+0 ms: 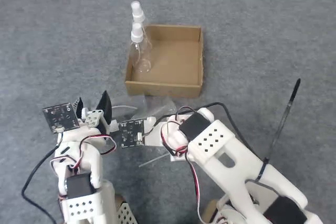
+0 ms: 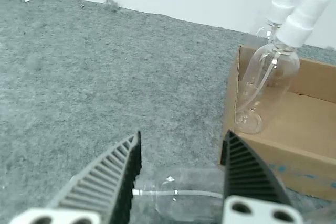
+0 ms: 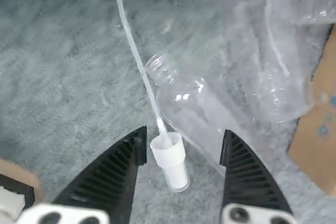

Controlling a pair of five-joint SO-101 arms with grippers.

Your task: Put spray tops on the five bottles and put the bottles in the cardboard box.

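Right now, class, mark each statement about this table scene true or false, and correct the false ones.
1. Two capped bottles stand inside the cardboard box. True.
2. The left tool is shut on a bottle. False: it is open, above a lying bottle.
3. A loose spray top lies on the carpet under the open right tool. True.
4. The neighbouring bottle beside that spray top already has its top on. False: its neck is open.
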